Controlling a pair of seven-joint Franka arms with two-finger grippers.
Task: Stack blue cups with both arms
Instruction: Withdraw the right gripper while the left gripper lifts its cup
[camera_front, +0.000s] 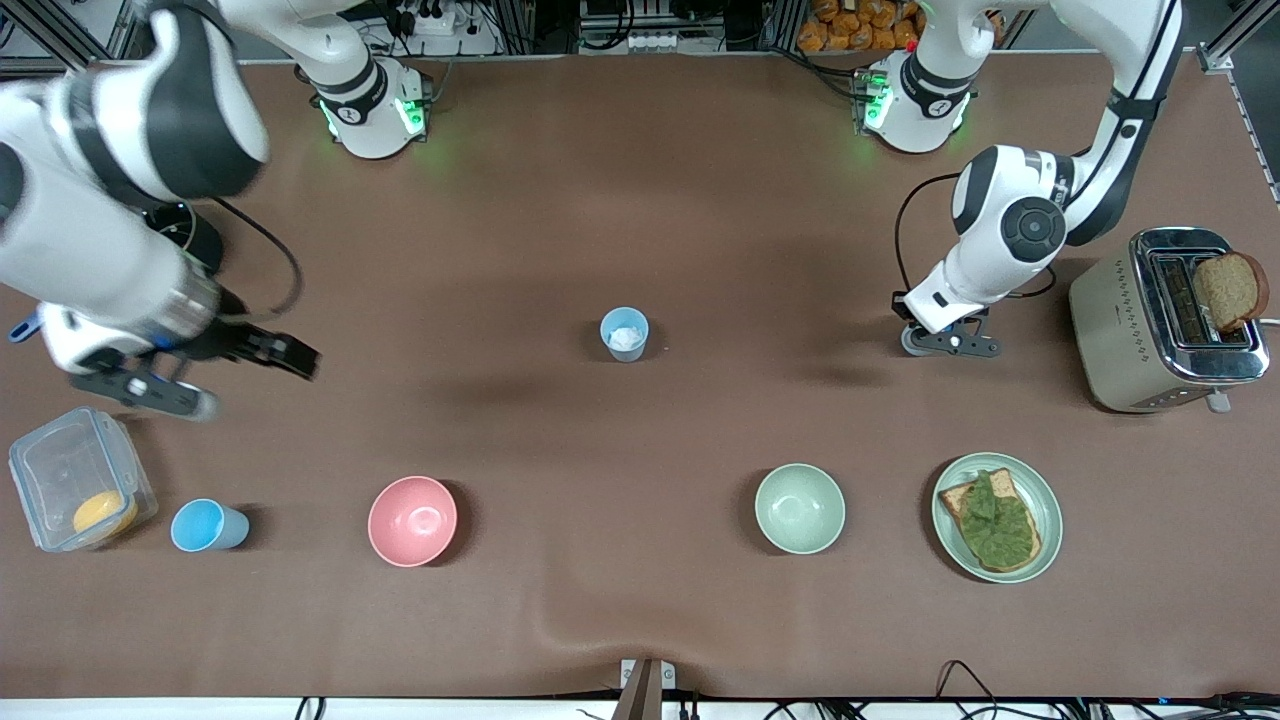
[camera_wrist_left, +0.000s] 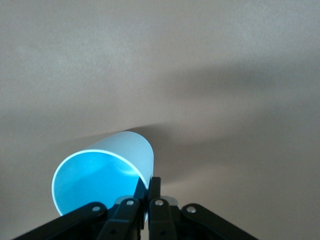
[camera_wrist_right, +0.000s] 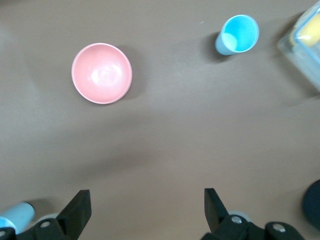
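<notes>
A paler blue cup (camera_front: 625, 333) stands upright mid-table; it also shows in the right wrist view (camera_wrist_right: 17, 215). A sky-blue cup (camera_front: 208, 525) stands near the front edge at the right arm's end, and shows in the right wrist view (camera_wrist_right: 238, 34). My left gripper (camera_wrist_left: 148, 187) is shut on the rim wall of another blue cup (camera_wrist_left: 100, 172), one finger inside and one outside. In the front view that gripper (camera_front: 945, 342) is low beside the toaster and its cup is hidden. My right gripper (camera_front: 295, 358) (camera_wrist_right: 146, 200) is open and empty in the air.
A pink bowl (camera_front: 412, 520) and a pale-green bowl (camera_front: 800, 508) sit near the front edge. A plate (camera_front: 1045, 500) holds bread with a green leaf. A toaster (camera_front: 1120, 330) with bread stands at the left arm's end. A clear lidded box (camera_front: 50, 470) sits beside the sky-blue cup.
</notes>
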